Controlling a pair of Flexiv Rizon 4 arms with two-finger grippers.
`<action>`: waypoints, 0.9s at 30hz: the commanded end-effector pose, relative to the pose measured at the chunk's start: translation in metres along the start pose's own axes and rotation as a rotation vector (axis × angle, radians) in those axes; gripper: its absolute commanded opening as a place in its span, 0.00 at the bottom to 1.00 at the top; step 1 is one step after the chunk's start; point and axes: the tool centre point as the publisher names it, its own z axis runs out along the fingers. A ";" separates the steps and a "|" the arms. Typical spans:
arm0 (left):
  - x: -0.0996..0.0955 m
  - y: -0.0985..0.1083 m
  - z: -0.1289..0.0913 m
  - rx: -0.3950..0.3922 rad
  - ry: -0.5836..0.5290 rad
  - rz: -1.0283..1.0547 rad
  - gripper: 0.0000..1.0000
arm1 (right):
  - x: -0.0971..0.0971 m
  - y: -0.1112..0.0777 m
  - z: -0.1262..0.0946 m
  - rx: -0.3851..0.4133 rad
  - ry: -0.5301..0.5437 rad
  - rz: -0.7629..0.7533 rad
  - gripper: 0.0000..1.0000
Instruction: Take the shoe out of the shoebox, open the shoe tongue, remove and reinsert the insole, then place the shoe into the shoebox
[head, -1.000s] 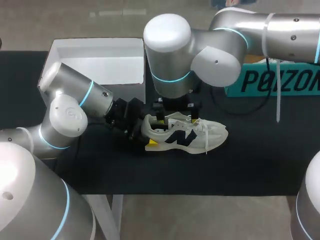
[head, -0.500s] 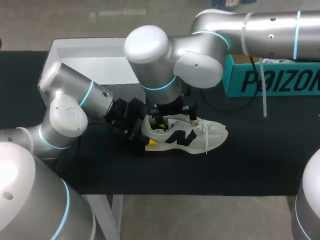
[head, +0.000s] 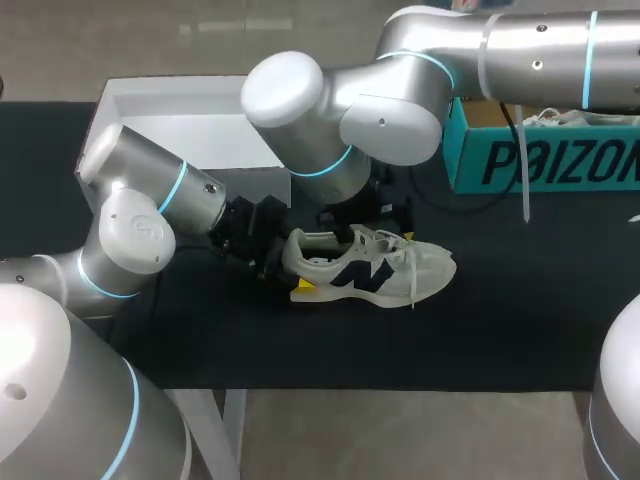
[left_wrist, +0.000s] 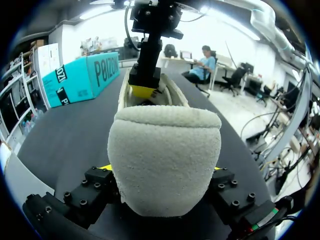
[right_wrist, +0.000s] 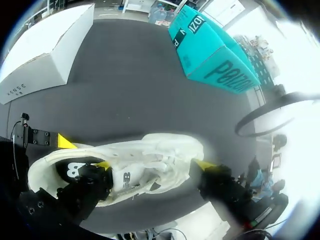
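Note:
A white sneaker (head: 372, 266) with dark side marks lies on its sole on the black table (head: 500, 330), toe to the right. My left gripper (head: 278, 262) is shut on its fuzzy heel (left_wrist: 165, 155), one finger on each side. My right gripper (head: 367, 222) hangs open over the shoe's laces. In the right wrist view the sneaker (right_wrist: 130, 160) lies under that gripper (right_wrist: 152, 164), one yellow tip at the shoe's opening and the other by the laces. In the left wrist view a right fingertip (left_wrist: 144, 91) stands at the shoe's opening.
A white open box (head: 190, 125) stands at the back left, close behind my left arm. A teal box (head: 540, 150) with pale contents stands at the back right. In the right wrist view the white box (right_wrist: 45, 55) and the teal box (right_wrist: 215, 60) lie beyond the shoe.
My right arm's elbow has swung left, and its gripper has shifted from the heel opening toward the laces, its fingers slightly closer together. The shoe and my left arm have not moved.

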 end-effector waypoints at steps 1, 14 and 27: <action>-0.001 0.001 0.002 -0.001 0.001 0.000 0.00 | -0.007 0.003 -0.005 0.018 0.034 0.009 0.00; -0.001 0.001 0.002 -0.001 0.001 0.000 0.00 | -0.043 0.009 -0.008 0.135 0.157 0.206 0.00; -0.001 0.001 0.002 -0.001 0.001 0.000 0.00 | -0.066 0.004 0.030 0.146 0.098 0.279 0.00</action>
